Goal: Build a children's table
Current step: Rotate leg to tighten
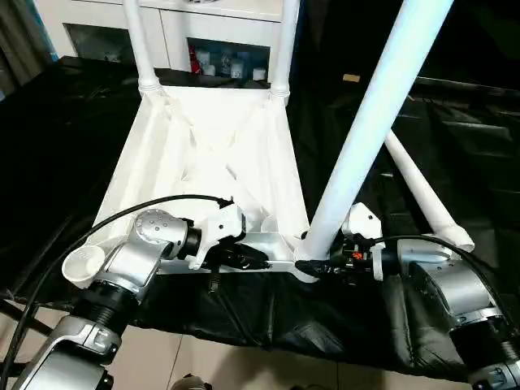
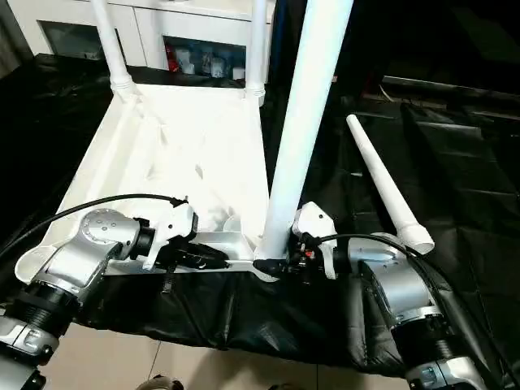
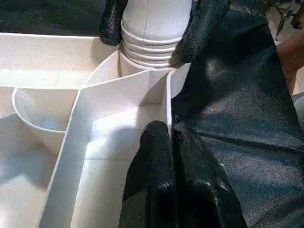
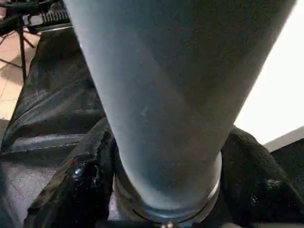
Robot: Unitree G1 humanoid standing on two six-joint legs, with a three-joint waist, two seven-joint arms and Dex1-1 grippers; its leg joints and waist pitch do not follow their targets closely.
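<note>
The table top [image 1: 215,154] lies upside down on the black cloth [image 1: 65,146], ribbed underside facing up, long axis running from near to far. Two legs stand seated in the far corner sockets: the far-left leg [image 1: 138,41] and the far-right leg [image 1: 283,45], both upright. A third leg [image 1: 370,122] rises from the near-right corner socket and leans toward the right; its ridged collar [image 3: 149,47] sits at the mouth of that socket. My right gripper [image 3: 147,28] is at the base of this leg, one black finger on each side of the collar, the jaws closed around it. My left gripper [image 3: 172,166] rests on the near edge of the table top, just left of that same corner, with its jaws closed on the top's thin outer rim wall. The near-left corner socket [image 1: 84,264] is an open round cup. The fourth leg [image 2: 382,183] lies loose on the cloth to the right of the table top, well apart from it, wide end nearest me. White cabinets [image 1: 211,32] stand beyond the far edge.
</note>
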